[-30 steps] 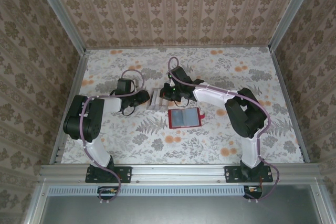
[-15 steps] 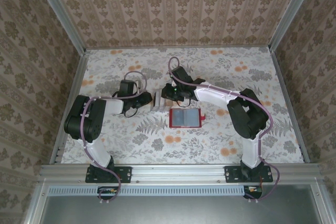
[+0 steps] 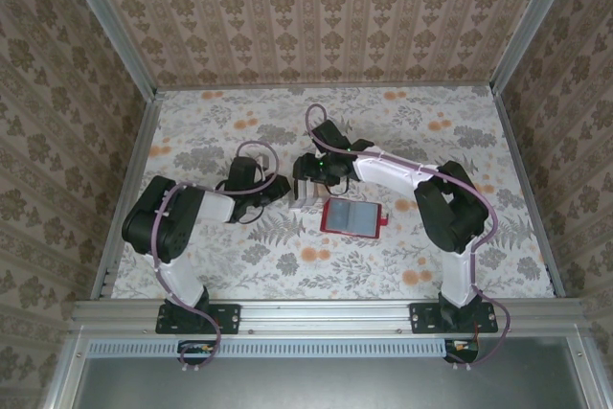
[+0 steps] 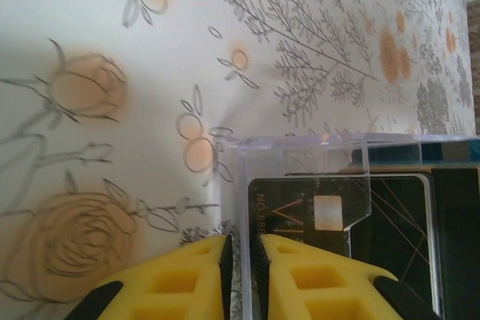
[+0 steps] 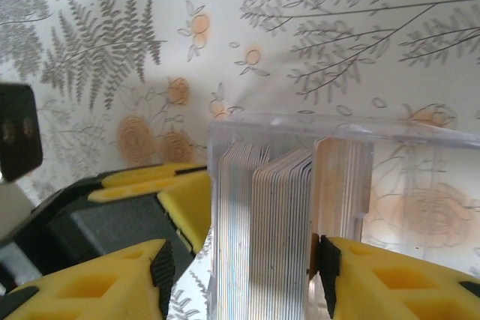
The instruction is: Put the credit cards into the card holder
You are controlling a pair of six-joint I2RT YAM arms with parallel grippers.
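- Nearest my arm bases, the small flat red folding card holder (image 3: 352,217) lies opened out on the flower-patterned counter (image 3: 431,141). It sits slightly askew, with its pale grey-blue see-through pockets facing up.
- Just beyond it and a little to its left stands a small clear plastic box (image 3: 303,191). The box is close beside the holder, but I cannot tell from above whether they touch.
- My left end effector (image 4: 240,260) reaches in from the left. Its yellow fingers (image 4: 180,279) are drawn almost together and pinch one clear wall of the box between them.
- The thin rectangular credit cards (image 5: 262,207) stand on edge inside that box, packed side by side.
- My left wrist camera shows one card through the plastic: dark, with a gold chip and pale lettering. A blue strip shows at the right edge of that view.
- My right end effector (image 5: 244,264) comes in from the right, jaws spread wide astride the box and its cards, and it grips nothing.
- One of its black pads sits just beside the pale cards at one end of the stack. The other stands clear of the box's outer wall.
- Farthest off, the counter runs back to brown patterned wallpaper (image 3: 326,16).
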